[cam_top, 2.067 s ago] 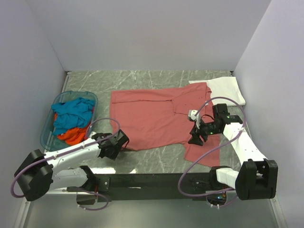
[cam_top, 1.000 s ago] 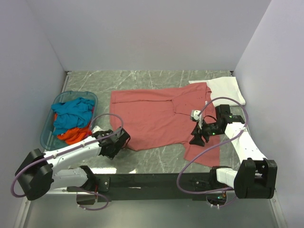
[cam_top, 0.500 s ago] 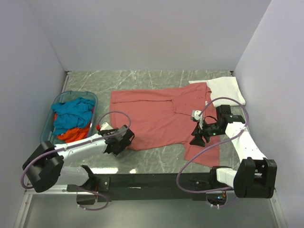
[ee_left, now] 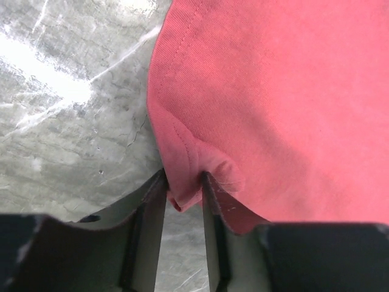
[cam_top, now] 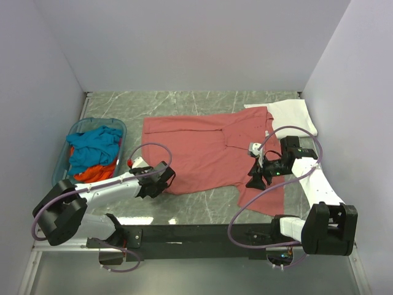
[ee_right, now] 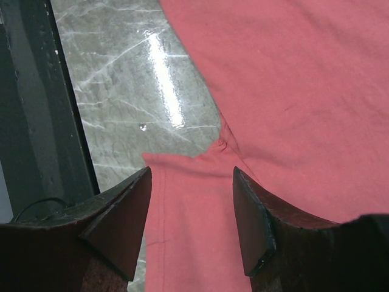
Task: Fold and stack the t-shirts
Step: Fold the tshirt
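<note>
One dusty-red t-shirt [cam_top: 196,153] pinched in left hand [ee_left: 183,184], right hand [ee_right: 191,176] open, one white t-shirt [cam_top: 295,114]

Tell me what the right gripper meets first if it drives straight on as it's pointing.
Most likely the red t-shirt: the right gripper points down, jaws open, over the sleeve beside the armpit crease, with the table under the cloth. Height is unclear.

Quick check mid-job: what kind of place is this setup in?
Most likely a lab test cell, not a home laundry: plain white walls box in a marble-patterned tabletop, the left arm and right arm sit on a black rail, and a red t-shirt lies spread out.
</note>
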You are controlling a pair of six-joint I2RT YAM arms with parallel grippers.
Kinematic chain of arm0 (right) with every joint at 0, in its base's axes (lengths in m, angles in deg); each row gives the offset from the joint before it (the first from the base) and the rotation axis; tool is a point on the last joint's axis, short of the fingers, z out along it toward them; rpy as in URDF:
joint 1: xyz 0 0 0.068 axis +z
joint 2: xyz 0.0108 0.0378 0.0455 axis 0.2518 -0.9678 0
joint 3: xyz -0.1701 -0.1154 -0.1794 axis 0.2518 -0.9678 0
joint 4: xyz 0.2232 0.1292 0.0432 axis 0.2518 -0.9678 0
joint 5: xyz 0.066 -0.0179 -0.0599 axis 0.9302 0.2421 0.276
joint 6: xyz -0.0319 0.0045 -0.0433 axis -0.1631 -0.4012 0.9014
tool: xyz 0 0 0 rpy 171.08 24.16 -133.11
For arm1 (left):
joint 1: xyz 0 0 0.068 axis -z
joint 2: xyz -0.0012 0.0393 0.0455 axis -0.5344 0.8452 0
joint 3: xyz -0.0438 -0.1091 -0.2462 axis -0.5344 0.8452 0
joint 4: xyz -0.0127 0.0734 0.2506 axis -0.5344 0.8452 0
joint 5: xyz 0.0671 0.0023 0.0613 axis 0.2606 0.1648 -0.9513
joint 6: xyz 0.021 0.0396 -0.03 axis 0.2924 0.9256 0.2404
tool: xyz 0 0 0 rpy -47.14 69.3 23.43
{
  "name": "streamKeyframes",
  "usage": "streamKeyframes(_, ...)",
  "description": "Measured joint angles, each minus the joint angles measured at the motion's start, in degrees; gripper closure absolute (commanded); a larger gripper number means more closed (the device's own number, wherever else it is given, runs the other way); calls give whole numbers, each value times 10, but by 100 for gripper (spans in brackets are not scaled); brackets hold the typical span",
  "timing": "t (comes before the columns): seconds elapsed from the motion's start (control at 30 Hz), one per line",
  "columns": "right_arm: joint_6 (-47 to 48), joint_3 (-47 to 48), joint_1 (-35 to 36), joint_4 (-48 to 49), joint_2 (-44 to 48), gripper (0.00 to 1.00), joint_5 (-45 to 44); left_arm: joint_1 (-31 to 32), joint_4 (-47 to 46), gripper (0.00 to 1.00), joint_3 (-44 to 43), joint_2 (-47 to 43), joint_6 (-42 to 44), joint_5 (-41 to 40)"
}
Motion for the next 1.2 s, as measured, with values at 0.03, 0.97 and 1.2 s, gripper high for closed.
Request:
streamKeyframes(0.03, 1, 0, 0, 0, -1, 37, 0, 0, 0, 69, 0, -1, 0, -1)
streamKeyframes(0.97, 115, 17, -2, -58, 5, 39, -145, -28, 23, 100, 40, -202, 81, 13)
streamKeyframes(1.2, 201, -28, -3, -75, 19, 43, -278, -54, 34, 100, 40, -255, 111, 29)
